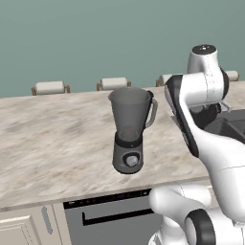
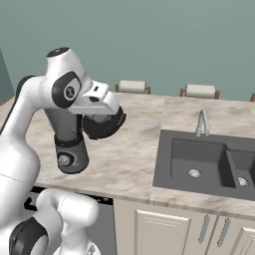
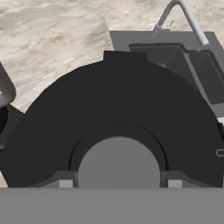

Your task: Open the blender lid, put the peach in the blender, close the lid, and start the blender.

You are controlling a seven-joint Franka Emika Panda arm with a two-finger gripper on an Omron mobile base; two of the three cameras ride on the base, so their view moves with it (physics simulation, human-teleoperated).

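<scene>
A dark double sink (image 2: 209, 162) with a grey faucet (image 2: 202, 122) is sitting in the marble counter (image 1: 52, 139); chairs (image 1: 50, 88) are standing behind.

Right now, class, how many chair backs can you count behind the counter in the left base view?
4: one far left, one just left of the blender, one partly behind the robot arm, one at the right edge. The arm may hide more.
</scene>
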